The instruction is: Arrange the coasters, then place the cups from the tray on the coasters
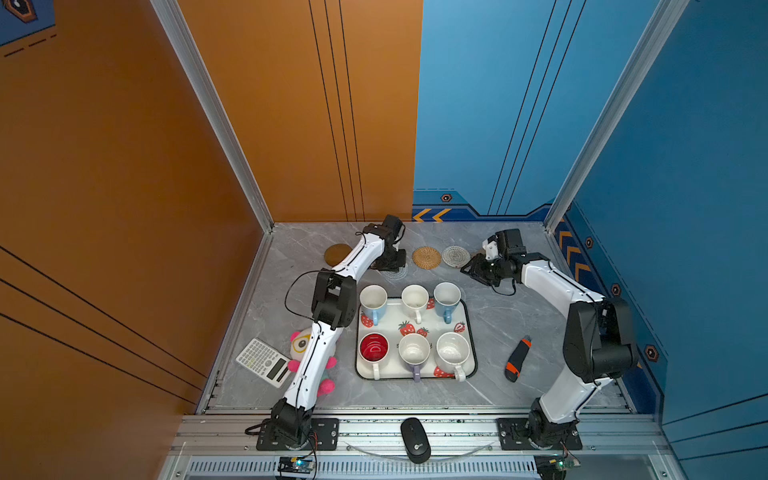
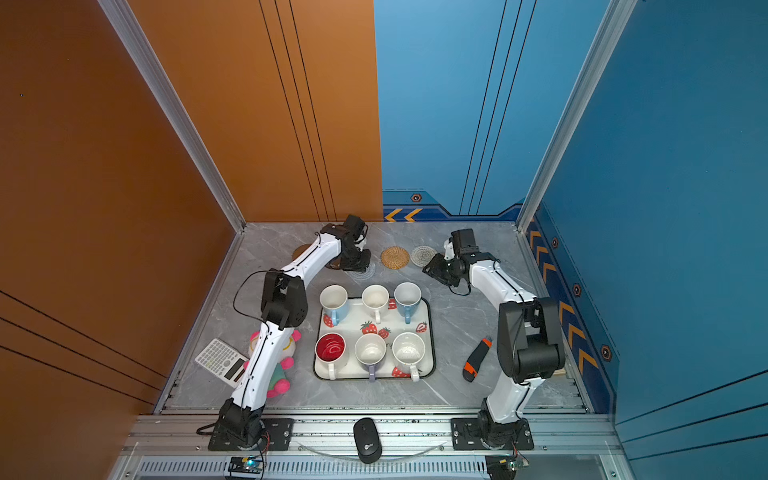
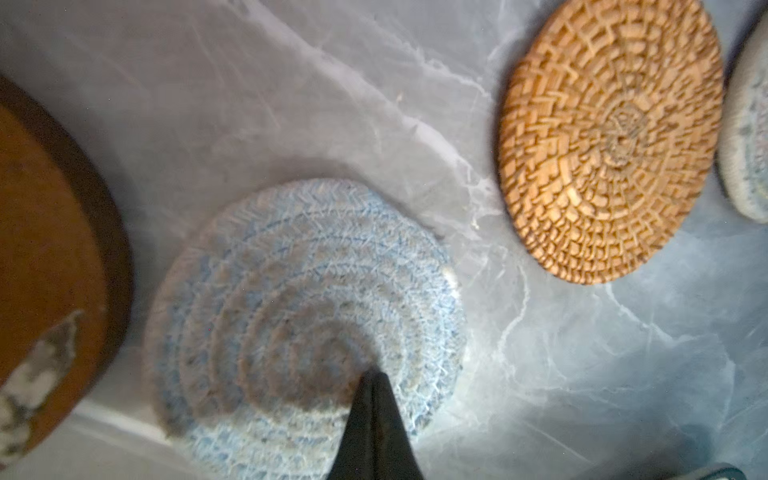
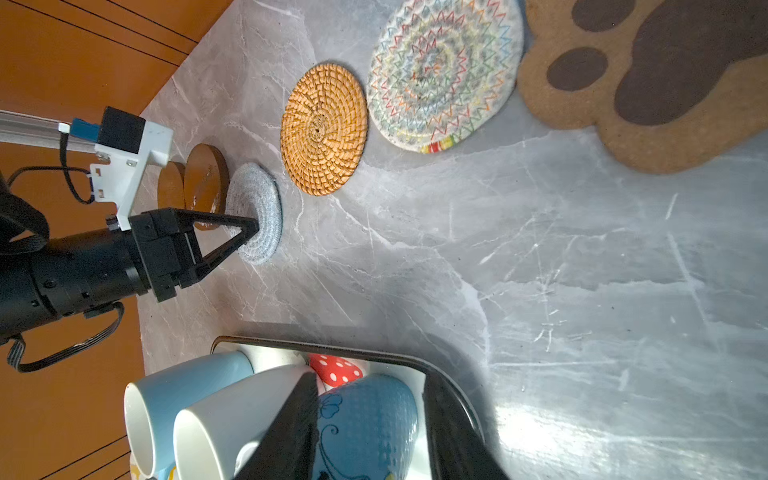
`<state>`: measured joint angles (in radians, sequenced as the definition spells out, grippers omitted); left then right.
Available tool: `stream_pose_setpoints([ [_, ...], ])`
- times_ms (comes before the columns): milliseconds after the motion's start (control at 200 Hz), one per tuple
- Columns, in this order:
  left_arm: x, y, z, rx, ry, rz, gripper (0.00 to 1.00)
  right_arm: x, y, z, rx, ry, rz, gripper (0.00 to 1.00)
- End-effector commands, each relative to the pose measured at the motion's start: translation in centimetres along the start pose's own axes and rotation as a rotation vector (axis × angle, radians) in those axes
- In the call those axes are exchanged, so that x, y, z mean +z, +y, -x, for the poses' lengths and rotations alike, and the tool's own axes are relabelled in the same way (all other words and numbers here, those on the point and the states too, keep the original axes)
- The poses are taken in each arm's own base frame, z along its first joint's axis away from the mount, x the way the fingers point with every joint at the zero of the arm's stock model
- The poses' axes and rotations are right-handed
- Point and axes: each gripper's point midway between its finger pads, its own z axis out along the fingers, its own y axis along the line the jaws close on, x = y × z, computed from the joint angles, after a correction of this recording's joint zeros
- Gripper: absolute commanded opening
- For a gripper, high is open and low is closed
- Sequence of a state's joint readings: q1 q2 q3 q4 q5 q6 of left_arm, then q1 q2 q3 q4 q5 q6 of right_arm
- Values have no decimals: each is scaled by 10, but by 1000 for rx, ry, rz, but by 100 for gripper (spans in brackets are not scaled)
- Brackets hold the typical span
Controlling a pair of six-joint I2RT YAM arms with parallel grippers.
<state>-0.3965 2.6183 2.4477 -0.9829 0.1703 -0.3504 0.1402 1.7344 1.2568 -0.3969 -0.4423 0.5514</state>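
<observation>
Six cups stand on the strawberry tray (image 1: 395,322): light blue (image 1: 373,301), white (image 1: 414,300), light blue (image 1: 447,297), red-inside (image 1: 373,348), lavender (image 1: 414,351), white (image 1: 452,351). Coasters lie in a row behind it: brown disc (image 1: 337,253), a second brown disc (image 4: 205,183) half under my left arm, grey woven (image 3: 299,316), tan woven (image 1: 427,257), whitish woven (image 1: 456,256), paw-print (image 4: 644,83). My left gripper (image 3: 374,376) is shut, its tip pressing on the grey coaster. My right gripper (image 4: 370,376) hangs open behind the tray's back right corner, holding nothing.
A calculator (image 1: 264,361) and a plush toy (image 1: 301,345) lie left of the tray under my left arm. A black and orange utility knife (image 1: 517,359) lies right of the tray. A computer mouse (image 1: 415,440) sits on the front rail.
</observation>
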Motion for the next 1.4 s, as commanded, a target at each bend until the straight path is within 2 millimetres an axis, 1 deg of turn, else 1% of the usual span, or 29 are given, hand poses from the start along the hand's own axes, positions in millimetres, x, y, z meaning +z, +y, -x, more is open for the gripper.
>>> stream_pose_setpoints([
  [0,34,21,-14,-49,71,32,0,-8,3,2,5,-17,18,41],
  [90,34,18,-7,-50,55,16,0,-8,1,2,13,-16,15,41],
  [265,35,20,6,-64,19,6,0,-7,-2,1,16,-13,13,41],
  [436,35,14,16,-72,-11,-34,0,-7,-4,1,23,-11,13,41],
  [676,39,5,27,-95,-47,-87,0,-8,-6,4,28,-14,18,41],
  [876,40,2,31,-104,-66,-100,0,-8,-9,4,33,-11,19,41],
  [1062,35,1,34,-103,-76,-101,0,-9,-10,4,33,-11,20,42],
  [1297,22,-9,41,-94,-99,-132,1,-10,-11,3,37,-12,21,42],
  [1392,20,-11,41,-90,-104,-133,2,-10,-11,2,37,-14,23,42],
])
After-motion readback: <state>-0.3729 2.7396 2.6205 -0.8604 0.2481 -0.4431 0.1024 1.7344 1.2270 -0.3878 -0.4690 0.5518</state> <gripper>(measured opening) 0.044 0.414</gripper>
